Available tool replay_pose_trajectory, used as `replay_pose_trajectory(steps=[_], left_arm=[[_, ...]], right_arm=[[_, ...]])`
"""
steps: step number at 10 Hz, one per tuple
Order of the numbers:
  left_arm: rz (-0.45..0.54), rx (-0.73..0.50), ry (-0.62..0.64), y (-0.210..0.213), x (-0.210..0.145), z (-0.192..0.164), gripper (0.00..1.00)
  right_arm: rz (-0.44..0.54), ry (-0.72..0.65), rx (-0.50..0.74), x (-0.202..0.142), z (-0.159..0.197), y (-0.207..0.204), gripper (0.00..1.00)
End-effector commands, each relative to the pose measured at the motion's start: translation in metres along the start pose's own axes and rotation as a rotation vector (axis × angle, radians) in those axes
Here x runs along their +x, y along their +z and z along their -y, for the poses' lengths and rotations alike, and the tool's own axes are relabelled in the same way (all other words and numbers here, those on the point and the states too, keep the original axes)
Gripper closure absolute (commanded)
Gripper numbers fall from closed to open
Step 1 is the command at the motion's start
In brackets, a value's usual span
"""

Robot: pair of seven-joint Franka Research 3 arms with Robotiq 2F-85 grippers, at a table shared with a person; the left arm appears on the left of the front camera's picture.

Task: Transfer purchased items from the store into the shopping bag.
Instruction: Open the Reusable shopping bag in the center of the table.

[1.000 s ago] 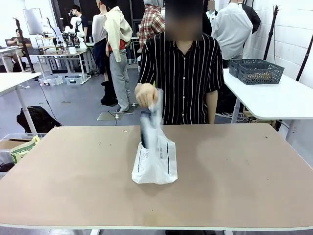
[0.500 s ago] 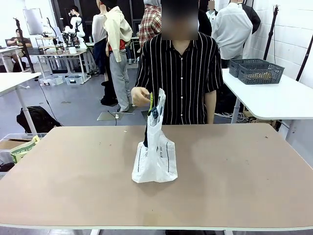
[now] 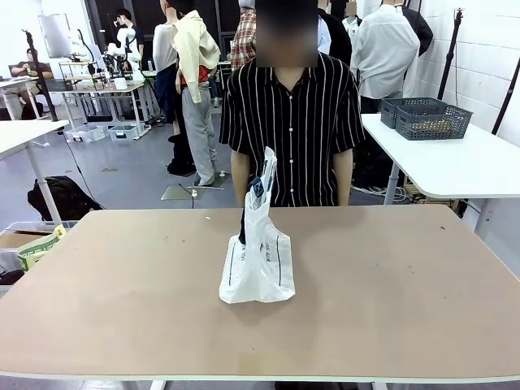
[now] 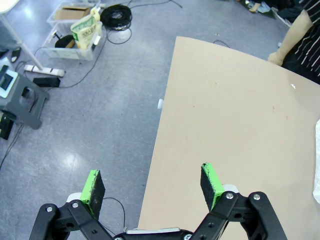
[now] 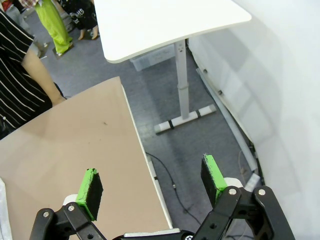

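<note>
Nearest us, our left gripper [image 4: 151, 176] and right gripper [image 5: 150, 179] hover over the table [image 3: 390, 284] edges, jaws spread wide, holding nothing. At twelve o'clock the shopping bag [image 3: 258, 260] stands mid-table, now released. Beyond it, the person [image 3: 292, 122] has withdrawn the hand; we judge an item just went in.

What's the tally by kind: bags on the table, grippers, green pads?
Bag: 1
Grippers: 2, left gripper and right gripper, both open
Green pads: 4
Total: 7
</note>
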State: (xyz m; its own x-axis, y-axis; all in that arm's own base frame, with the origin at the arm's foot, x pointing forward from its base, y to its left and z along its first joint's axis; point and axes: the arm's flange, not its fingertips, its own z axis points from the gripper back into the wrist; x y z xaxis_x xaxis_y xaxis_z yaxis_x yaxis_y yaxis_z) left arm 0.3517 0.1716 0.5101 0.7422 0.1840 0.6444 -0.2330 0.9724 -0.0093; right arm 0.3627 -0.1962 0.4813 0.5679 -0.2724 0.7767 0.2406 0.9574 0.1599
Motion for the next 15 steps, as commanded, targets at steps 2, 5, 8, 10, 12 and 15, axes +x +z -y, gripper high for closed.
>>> replay_pose_trajectory(steps=[2,5,8,10,12,15], left_arm=[[0.055,-0.145,-0.145,-0.002,0.026,0.078,0.0],[0.157,-0.428,-0.277,0.024,0.069,0.198,0.0],[0.119,-0.569,-0.254,0.027,0.091,0.289,0.0],[0.14,-0.523,-0.273,0.046,0.074,0.298,0.0],[0.14,-0.523,-0.273,0.046,0.074,0.298,0.0],[0.093,-0.545,-0.265,0.032,0.084,0.337,0.0]], right_arm=[[0.012,0.119,0.114,0.032,-0.066,0.005,0.0],[-0.05,0.216,0.284,0.065,-0.183,0.012,0.0],[-0.091,0.319,0.392,0.061,-0.278,0.036,0.0],[-0.059,0.307,0.387,0.054,-0.278,0.041,0.0],[-0.059,0.307,0.387,0.054,-0.278,0.041,0.0],[-0.205,0.431,0.474,0.057,-0.339,0.055,0.0]])
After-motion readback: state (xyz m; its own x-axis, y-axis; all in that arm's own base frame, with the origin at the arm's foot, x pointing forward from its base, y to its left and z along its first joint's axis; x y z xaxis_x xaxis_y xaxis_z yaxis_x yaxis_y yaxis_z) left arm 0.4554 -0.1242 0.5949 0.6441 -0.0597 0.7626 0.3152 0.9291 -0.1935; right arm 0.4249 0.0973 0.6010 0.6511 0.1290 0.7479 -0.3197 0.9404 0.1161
